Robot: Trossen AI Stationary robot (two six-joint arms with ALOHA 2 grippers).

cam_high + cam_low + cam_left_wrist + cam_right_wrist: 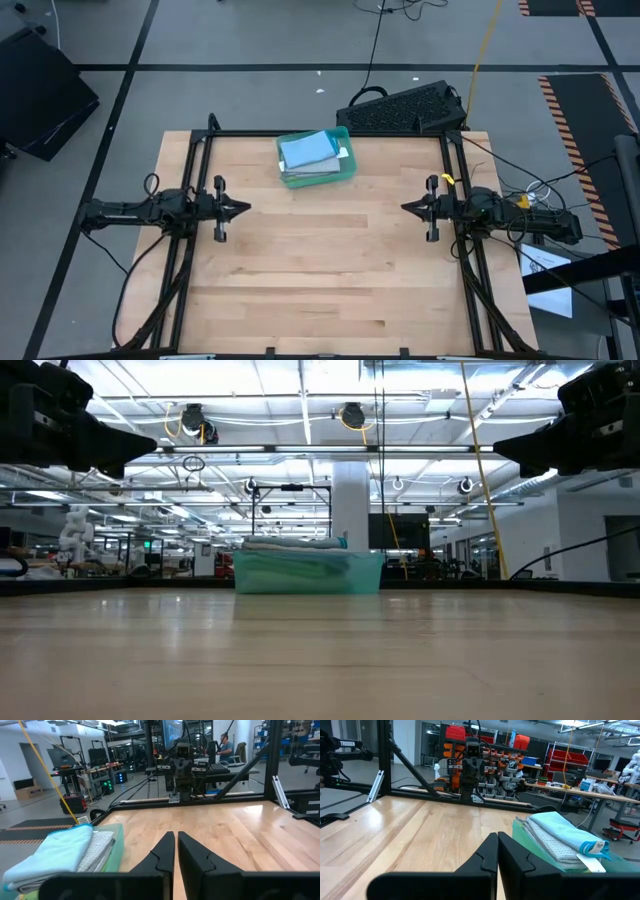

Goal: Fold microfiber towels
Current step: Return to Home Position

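Observation:
A pile of folded microfiber towels, light blue on top with grey beneath, lies in a teal tray at the table's far middle; the pile also shows in the left wrist view and the right wrist view. My left gripper hovers shut at the table's left side, pointing level toward the right. My right gripper hovers shut at the right side, pointing level toward the left. Both are above the bare wood, well clear of the tray.
The wooden tabletop lies open between the two arms and toward the near edge. A black metal frame runs along the table's sides. A black wedge-shaped case sits at the far edge, right of the tray, with cables beside the right arm.

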